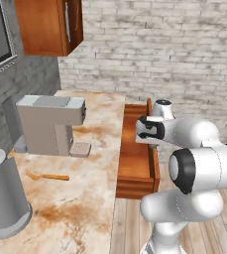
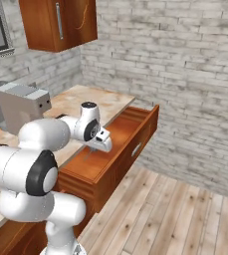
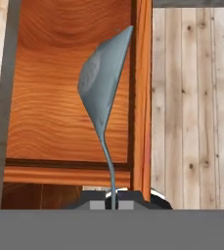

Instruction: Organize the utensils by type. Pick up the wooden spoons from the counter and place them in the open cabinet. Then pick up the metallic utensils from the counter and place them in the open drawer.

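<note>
My gripper (image 3: 112, 204) is shut on the thin handle of a silvery-grey metal spoon (image 3: 101, 83), one of the metallic utensils. Its bowl hangs over the wooden bottom of the open drawer (image 3: 50, 97), close to one side wall. From the base views, the hand (image 1: 150, 130) hovers above the drawer (image 1: 135, 166), which stands pulled out from the counter's edge. On the marbled counter (image 1: 85, 198) lies a light orange-brown wooden spoon (image 1: 48, 176), in front of the coffee machine. A reddish-brown wall cabinet (image 1: 43, 27) hangs at the upper left; its inside is hidden.
A grey coffee machine (image 1: 50, 124) stands at the back of the counter. A tall grey canister (image 1: 3, 193) sits at the near left. To the right of the drawer (image 2: 110, 149) is bare plank floor (image 2: 175, 214), with a brick wall behind.
</note>
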